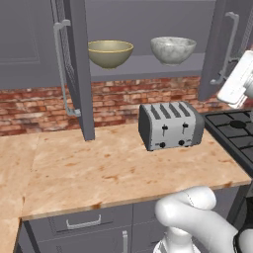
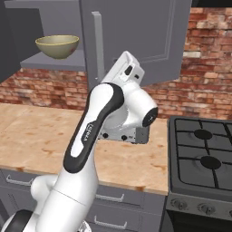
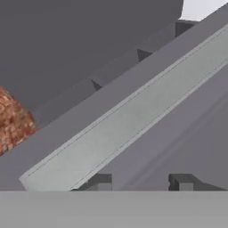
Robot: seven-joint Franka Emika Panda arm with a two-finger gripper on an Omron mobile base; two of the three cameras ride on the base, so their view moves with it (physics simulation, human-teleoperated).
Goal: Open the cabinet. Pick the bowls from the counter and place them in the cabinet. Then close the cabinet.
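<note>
Item 1 — cabinet (image 1: 148, 64): dark grey, 2 doors, both swung open. Left door (image 1: 74, 64) stands edge-on to the left base view, its long silver bar handle (image 1: 62, 69) running vertically. Right door (image 1: 230, 44) is open toward the stove side, with its own vertical bar handle (image 1: 228, 47).

Item 2 — bowls, 2 in number, both on the cabinet shelf and none on the counter (image 1: 113, 168). Olive-tan bowl (image 1: 110, 53) sits to the left; white marbled bowl (image 1: 173, 50) sits to the right, well apart from it. Both upright.

Item 3 — gripper (image 3: 140, 183): in the hand view the 2 dark finger tips stand apart with a gap between them, so the jaws look spread and hold nothing. Just ahead of them a pale bar (image 3: 129, 116) crosses the view on a slant; judged to be the right door's handle, seen very close, with the door panel behind it.

Item 4 — other fittings: 4-slot toaster (image 1: 170, 126) on the counter, gas stove (image 1: 237, 131) to its right, red brick wall (image 1: 34, 106) behind.

Stage, as judged: the bowls are stowed; what is left is closing. The relation that matters is that the right door's handle lies directly in front of the finger tips, its long axis vertical in the room, and the arm's hand (image 1: 239, 79) is beside that door, far from the left one. The right door is therefore the likelier to be pushed shut first.
</note>
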